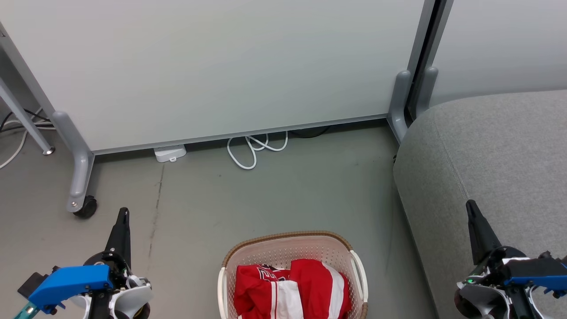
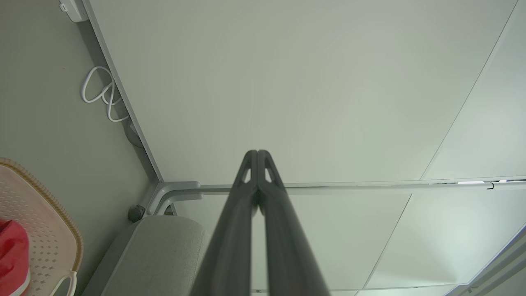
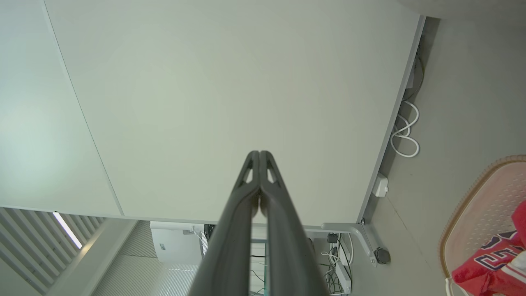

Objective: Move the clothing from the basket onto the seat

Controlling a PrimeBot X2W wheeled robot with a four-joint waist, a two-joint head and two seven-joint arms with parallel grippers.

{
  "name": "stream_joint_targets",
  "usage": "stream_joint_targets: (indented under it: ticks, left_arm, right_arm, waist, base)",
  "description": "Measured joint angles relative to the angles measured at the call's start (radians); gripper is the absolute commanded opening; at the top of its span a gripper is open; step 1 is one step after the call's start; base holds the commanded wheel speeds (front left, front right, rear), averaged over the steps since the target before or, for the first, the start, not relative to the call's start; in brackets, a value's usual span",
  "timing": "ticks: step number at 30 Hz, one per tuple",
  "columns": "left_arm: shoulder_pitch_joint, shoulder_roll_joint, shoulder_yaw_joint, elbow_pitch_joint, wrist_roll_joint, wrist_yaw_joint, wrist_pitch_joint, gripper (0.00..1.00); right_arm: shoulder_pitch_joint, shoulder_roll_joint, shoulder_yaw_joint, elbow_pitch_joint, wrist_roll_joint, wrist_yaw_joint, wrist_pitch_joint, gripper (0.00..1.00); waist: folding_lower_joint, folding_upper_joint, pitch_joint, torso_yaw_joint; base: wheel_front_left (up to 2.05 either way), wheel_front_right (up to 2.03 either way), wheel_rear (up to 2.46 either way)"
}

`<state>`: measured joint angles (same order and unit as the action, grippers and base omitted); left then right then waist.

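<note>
A smooth, pale partition panel is seen standing on the matt grey floor. The seat, a rounded sofa in coarse grey fabric with a stitched seam, is set at the floor's right side. Beside the seat's curved front edge, the basket of cream perforated plastic with a brown woven-look rim is placed. The clothing, soft, crumpled red cloth with white stripes, is heaped inside, short of the basket's far rim. The left gripper and right gripper are held clenched on nothing, slim dark fingers pressed together. A looped white cable is laid by the panel's bottom edge.
</note>
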<state>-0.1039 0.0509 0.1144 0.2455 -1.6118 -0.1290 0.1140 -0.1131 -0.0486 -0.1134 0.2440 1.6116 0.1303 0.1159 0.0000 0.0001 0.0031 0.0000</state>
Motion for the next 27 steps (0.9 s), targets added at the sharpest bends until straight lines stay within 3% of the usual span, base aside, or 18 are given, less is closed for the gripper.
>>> stream_joint_targets:
  ticks: [11,12,27]
  left_arm:
    - [0.000,0.000,0.000,0.000,0.000,0.000,0.000,0.00]
    - [0.000,0.000,0.000,0.000,0.000,0.000,0.000,1.00]
    - [0.065,-0.014,-0.026,0.055,0.029,0.001,-0.043,1.00]
  right_arm:
    - [0.000,0.000,0.000,0.000,0.000,0.000,0.000,0.00]
    - [0.000,0.000,0.000,0.000,0.000,0.000,0.000,1.00]
    - [0.050,0.011,0.041,0.053,-0.039,-0.002,-0.042,1.00]
  waist:
    - [0.0000,0.0000,0.000,0.000]
    - [0.0000,0.0000,0.000,0.000]
    - [0.0000,0.0000,0.000,0.000]
  base:
    - [0.00,0.00,0.00]
    - [0.00,0.00,0.00]
    - [0.00,0.00,0.00]
